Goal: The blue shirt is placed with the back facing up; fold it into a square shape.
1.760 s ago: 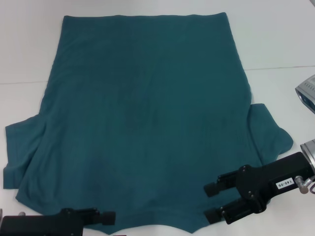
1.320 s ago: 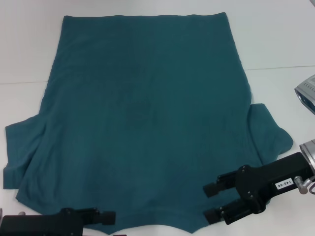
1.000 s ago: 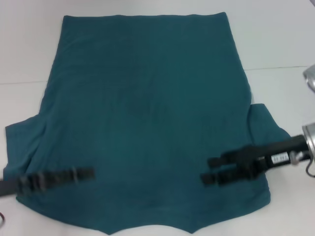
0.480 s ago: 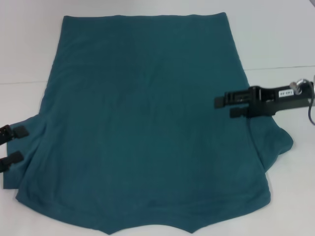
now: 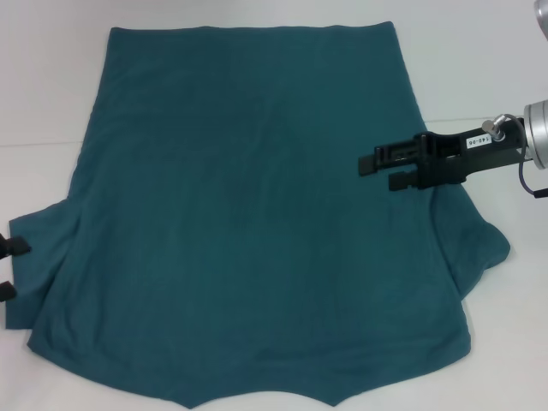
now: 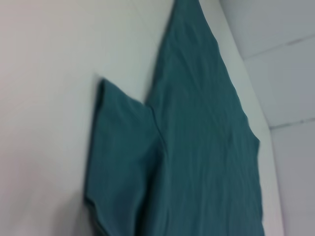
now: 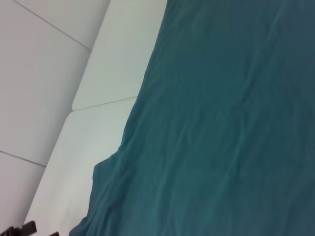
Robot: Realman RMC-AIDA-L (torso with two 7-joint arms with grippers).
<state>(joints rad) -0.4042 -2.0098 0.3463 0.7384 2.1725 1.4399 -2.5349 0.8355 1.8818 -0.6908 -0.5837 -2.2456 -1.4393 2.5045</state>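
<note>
Shirt first: the blue shirt (image 5: 248, 214) lies flat on the white desk (image 5: 488, 77), filling most of what you see in the head view. Its straight hem runs along the 12 o'clock edge, and its short sleeves stick out at 3 and 9 o'clock. The edge at 6 o'clock dips into a shallow notch near the middle. The fabric looks smooth, with only faint creases, and nothing is folded yet.

Your right gripper (image 5: 377, 171) sits at about 3 o'clock, above the shirt's right side, just above the right sleeve. Its two black fingers (image 5: 381, 159) point toward 9 o'clock with a small gap between them, and they hold nothing. They do not touch the cloth.

Your left gripper (image 5: 7, 268) shows only as two black fingertips at the 9 o'clock edge of the head view, beside the left sleeve (image 6: 118, 162). The tips stand apart with only cloth and desk showing between them, and they grip nothing.

In the left wrist view you see that sleeve lying flat on the desk, its hem slightly rumpled at one corner. The right wrist view shows the shirt's body (image 7: 221, 128) and one sleeve against the desk.
</note>
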